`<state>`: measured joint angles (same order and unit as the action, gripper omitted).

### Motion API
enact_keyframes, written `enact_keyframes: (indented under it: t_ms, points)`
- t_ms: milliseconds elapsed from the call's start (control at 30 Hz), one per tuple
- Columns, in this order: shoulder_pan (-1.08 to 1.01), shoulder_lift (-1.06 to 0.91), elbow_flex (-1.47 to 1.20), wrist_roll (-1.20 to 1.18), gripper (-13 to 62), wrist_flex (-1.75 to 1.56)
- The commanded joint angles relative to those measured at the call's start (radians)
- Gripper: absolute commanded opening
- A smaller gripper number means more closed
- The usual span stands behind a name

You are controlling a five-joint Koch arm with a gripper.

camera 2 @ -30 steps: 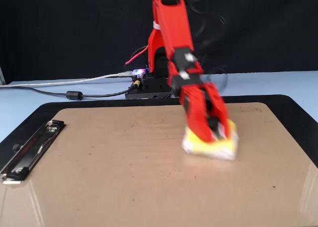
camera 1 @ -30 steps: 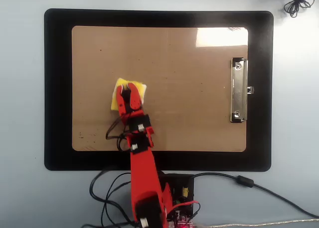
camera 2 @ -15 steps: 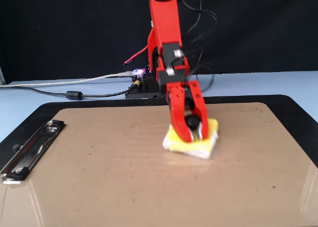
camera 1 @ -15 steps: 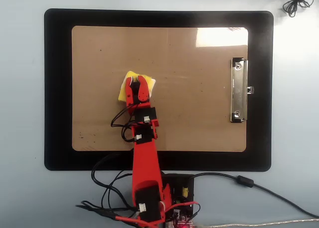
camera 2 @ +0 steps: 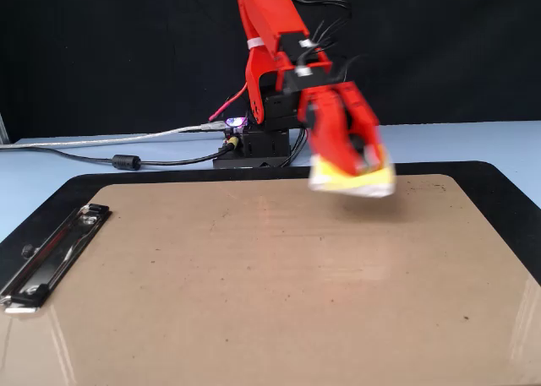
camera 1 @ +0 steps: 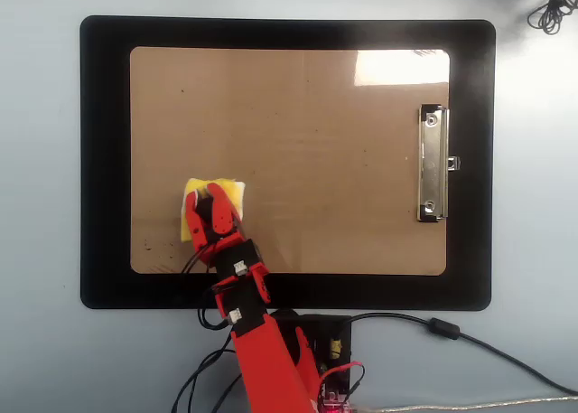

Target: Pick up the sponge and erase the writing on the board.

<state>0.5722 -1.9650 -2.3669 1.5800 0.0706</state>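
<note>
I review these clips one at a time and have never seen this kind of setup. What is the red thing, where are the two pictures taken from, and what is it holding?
The red thing is a small hobby robot arm bolted to a table. One picture looks straight down from above; the other is a fixed camera low on the far side, facing the arm. On the table lies a black mat, and on it a tan clipboard, the board, with a silver clip on one short edge. The arm's hand is closed on a yellow sponge. In the fixed view the sponge looks lifted just above the board near its edge nearest the arm, and is blurred. No clear writing shows on the board, only faint specks.
</note>
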Motion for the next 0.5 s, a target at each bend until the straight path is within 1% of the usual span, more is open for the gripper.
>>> enact_keyframes:
  t_ms: [0,67,167,333,467]
  points:
    - [0.130,-0.015,0.069,0.081,-8.0,-0.008]
    - [0.230,0.028,0.080,0.114,-8.1,-0.011]
    - [0.316,0.098,0.112,0.123,-8.1,-0.018]
    - [0.351,0.189,0.138,0.123,-8.0,-0.081]
    - [0.354,0.314,0.158,0.118,-8.0,-0.210]
